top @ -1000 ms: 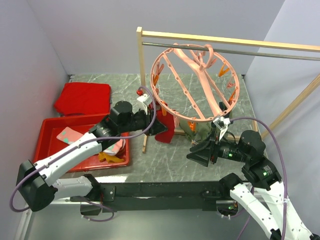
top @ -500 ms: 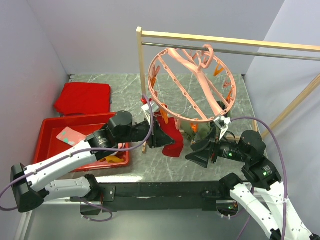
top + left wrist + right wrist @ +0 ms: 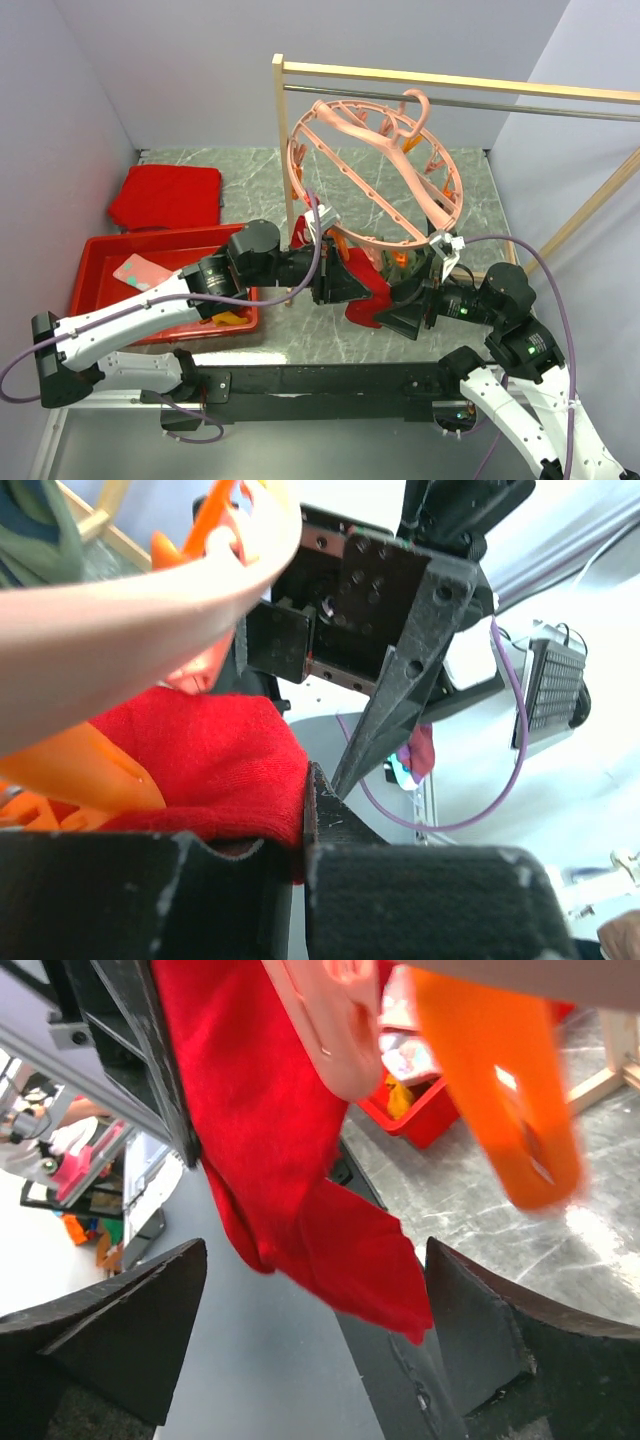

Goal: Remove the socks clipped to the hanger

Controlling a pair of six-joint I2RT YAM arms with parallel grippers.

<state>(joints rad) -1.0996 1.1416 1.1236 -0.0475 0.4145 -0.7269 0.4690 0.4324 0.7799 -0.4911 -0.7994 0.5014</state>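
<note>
1. Hanger [image 3: 404,160] hangs tilted by its hook from the metal rail [image 3: 520,104].
2. Red sock [image 3: 368,303] hangs under the hanger's near rim, above the counter [image 3: 250,170].
3. Left pincer [image 3: 345,285] is clenched on the red sock's upper fabric.
4. Right pincer [image 3: 398,312] is released, its fingers [image 3: 100,1340] spread wide, with the sock's lower end hanging between them.

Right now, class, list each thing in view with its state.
hanger: hooked on rail, tilted
left gripper: shut on red sock
right gripper: open around the sock's loose end
red sock: hanging from a clip
tray: holds pink sock, yellow sock
</note>
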